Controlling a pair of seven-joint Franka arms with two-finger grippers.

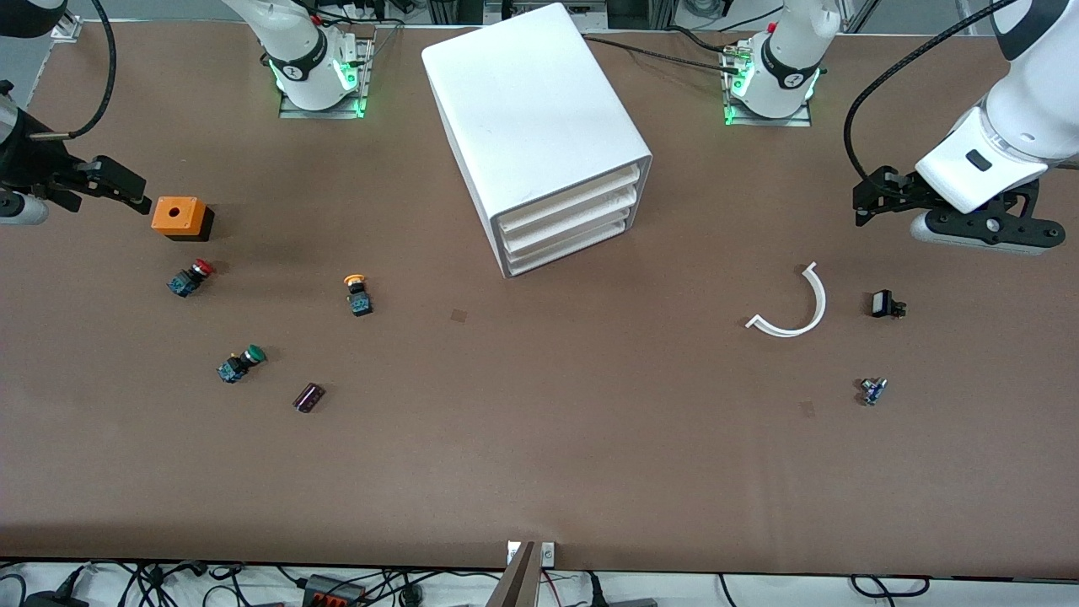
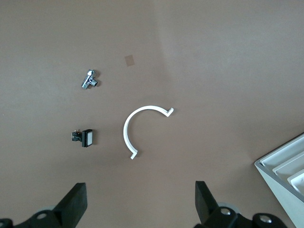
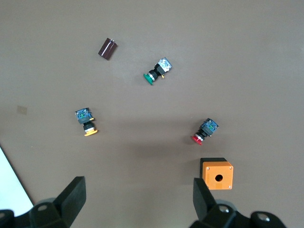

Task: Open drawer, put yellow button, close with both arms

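The white cabinet (image 1: 539,118) stands at the table's middle with all three drawers pushed in; the uppermost drawer (image 1: 573,201) is shut. A corner of the cabinet shows in the left wrist view (image 2: 287,175). The yellow button (image 1: 357,293) lies on its side on the table, toward the right arm's end and nearer the front camera than the cabinet; it also shows in the right wrist view (image 3: 86,121). My right gripper (image 1: 135,196) (image 3: 137,202) is open and empty over the table by the orange box. My left gripper (image 1: 868,202) (image 2: 141,204) is open and empty over the left arm's end.
An orange box (image 1: 179,216), a red button (image 1: 190,277), a green button (image 1: 240,363) and a dark block (image 1: 309,397) lie near the yellow button. A white curved piece (image 1: 797,308), a black switch (image 1: 885,304) and a small metal part (image 1: 872,391) lie toward the left arm's end.
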